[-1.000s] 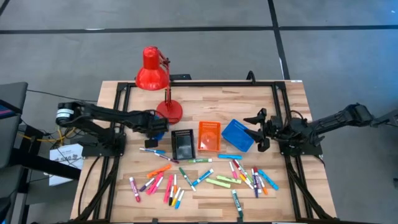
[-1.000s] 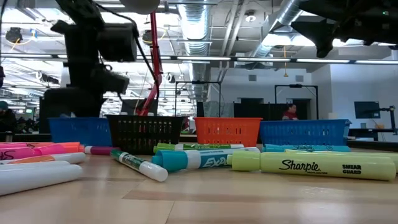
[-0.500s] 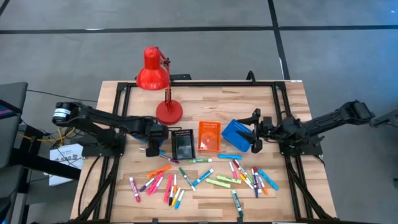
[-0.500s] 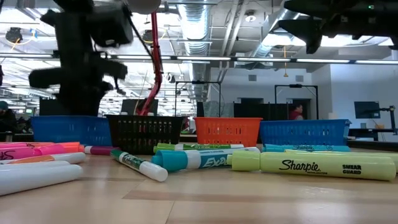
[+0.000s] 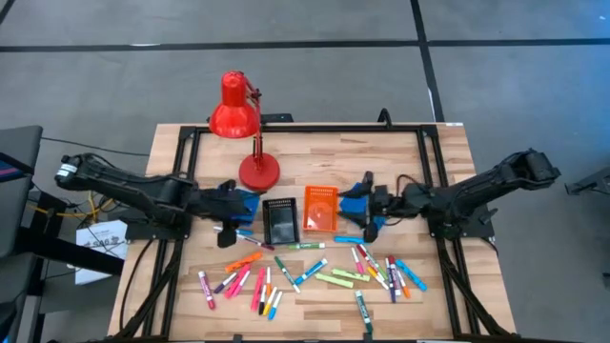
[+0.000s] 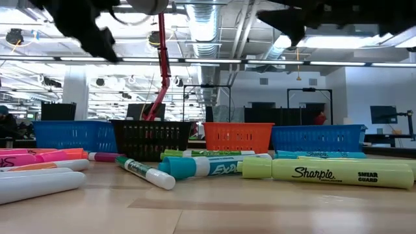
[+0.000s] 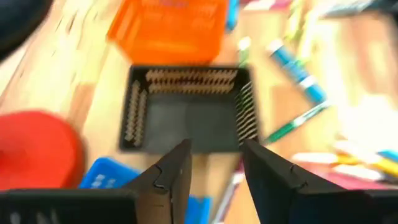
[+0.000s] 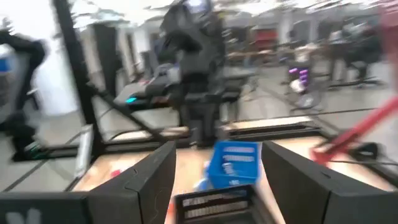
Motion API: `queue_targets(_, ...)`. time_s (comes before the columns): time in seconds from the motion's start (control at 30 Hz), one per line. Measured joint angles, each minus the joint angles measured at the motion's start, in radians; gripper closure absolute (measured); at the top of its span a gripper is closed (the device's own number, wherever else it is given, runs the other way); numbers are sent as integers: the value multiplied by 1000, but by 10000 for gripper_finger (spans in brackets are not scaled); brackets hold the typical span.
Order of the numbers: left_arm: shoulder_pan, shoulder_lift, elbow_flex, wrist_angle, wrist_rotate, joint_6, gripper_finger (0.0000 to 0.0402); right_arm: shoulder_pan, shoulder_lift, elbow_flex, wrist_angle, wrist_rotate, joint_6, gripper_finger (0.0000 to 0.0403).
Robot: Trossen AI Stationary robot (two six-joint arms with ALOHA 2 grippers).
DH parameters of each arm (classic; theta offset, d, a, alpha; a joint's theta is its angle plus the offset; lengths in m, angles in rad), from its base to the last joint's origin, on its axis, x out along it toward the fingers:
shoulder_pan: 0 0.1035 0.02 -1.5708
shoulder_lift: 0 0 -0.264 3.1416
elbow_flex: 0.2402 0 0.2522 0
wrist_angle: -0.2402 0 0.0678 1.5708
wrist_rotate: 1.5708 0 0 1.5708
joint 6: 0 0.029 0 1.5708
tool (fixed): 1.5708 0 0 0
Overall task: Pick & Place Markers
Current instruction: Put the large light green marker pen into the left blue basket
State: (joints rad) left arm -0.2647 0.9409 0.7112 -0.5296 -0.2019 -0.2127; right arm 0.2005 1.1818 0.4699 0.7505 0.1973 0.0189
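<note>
Fingers parted and empty, the left gripper [image 7: 214,168] hovers above the small left blue mesh plastic tray [image 7: 186,109], while the right gripper [image 5: 367,205], also spread with nothing held, hangs above the right blue tray. Some thirty coloured markers [image 5: 315,272] lie scattered across the wooden table [image 5: 448,171]; sorting seems barely begun.

Markers [image 5: 315,272] strewn before a row of trays [image 5: 279,220]; lamp [image 5: 240,129] behind, toward the left
</note>
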Motion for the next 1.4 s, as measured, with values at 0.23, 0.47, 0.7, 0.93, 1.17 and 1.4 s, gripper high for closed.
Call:
queue_targets(0.23, -147, 27, 0, 80, -65, -6, 283, 12, 207, 282, -405, -41, 0, 173)
queue_targets(0.47, -210, 136, 0, 83, -168, -31, 284, 71, 427, 549, -801, -42, 13, 173)
queue_targets(0.7, -212, 193, 0, 87, -172, -32, 284, 127, 604, 676, -960, -40, 93, 173)
queue_targets(0.93, -212, 191, 0, 102, -172, -32, 284, 96, 759, 708, -963, -41, 115, 173)
queue_targets(1.17, -212, 191, 0, 114, -172, -32, 284, 76, 804, 724, -997, -38, 115, 173)
queue_targets(1.4, -211, 191, 0, 120, -172, -32, 284, 56, 822, 725, -1010, -43, 184, 216)
